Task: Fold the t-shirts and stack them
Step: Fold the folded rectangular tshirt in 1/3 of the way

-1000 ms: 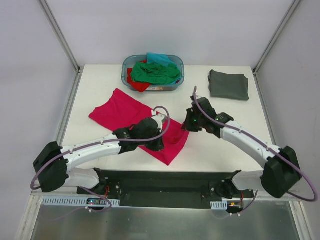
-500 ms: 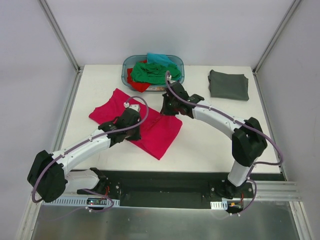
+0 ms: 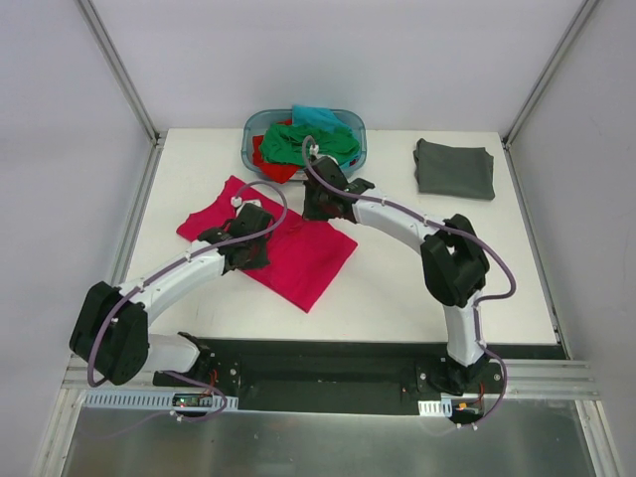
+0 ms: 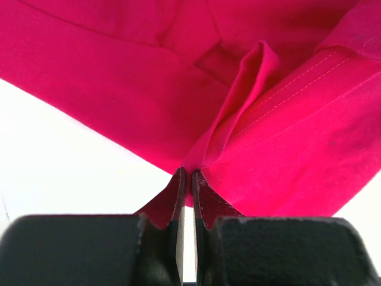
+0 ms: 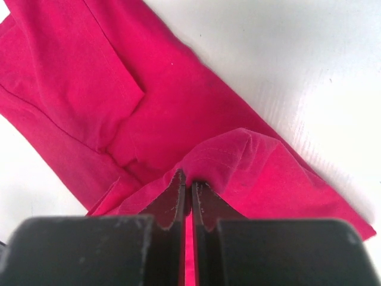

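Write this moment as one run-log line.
left gripper: shut on pink shirt | right gripper: shut on pink shirt | grey shirt: folded, apart

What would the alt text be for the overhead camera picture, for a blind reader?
Two white robot arms pinch edges of a crimson-pink t-shirt on a white table, the left claw and the right claw both shut on the cloth. Behind it a blue-green basket holds green, red and teal clothes; a folded dark grey t-shirt lies far right.

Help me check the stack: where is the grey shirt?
In the top view, the grey shirt lies folded at the far right of the table, right of the basket.
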Controlling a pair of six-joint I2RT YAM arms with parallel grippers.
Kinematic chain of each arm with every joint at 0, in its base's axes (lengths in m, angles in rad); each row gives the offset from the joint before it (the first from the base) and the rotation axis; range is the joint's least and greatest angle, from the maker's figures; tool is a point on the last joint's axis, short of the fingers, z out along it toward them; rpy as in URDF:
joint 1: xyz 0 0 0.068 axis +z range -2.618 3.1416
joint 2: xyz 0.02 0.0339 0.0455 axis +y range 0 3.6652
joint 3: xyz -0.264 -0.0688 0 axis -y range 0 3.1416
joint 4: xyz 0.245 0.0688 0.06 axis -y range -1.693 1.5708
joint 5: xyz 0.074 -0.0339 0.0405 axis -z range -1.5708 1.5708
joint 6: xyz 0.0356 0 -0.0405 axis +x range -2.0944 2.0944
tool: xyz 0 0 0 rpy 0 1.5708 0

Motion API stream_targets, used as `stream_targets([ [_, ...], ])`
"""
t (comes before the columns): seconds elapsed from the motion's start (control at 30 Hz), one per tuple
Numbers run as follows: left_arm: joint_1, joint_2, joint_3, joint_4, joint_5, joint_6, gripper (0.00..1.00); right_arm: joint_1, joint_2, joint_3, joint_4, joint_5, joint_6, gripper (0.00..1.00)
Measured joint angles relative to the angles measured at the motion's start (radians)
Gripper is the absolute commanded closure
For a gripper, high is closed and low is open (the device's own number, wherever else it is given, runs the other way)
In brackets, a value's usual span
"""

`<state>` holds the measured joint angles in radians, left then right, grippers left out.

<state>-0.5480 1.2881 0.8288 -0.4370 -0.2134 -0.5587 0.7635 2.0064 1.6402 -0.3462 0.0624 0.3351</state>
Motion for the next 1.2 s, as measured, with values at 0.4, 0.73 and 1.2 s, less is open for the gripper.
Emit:
stream_targets([
  [0.4,0.033,0.127,0.073,-0.066,-0.049,-0.004,0.20,-0.001,0.141,0.106,-0.013,0.005,0.005,0.27],
  [0.73,0.030,-0.083,0.085,-0.177,-0.076,-0.080,0.01,-0.006,-0.065,-0.038,-0.047,0.091,-0.030,0.04],
  [1.2,-0.381,0.098,0.073,0.004,0.103,0.002,0.41,-0.071,-0.718,-0.938,0.226,0.178,0.193,0.04],
])
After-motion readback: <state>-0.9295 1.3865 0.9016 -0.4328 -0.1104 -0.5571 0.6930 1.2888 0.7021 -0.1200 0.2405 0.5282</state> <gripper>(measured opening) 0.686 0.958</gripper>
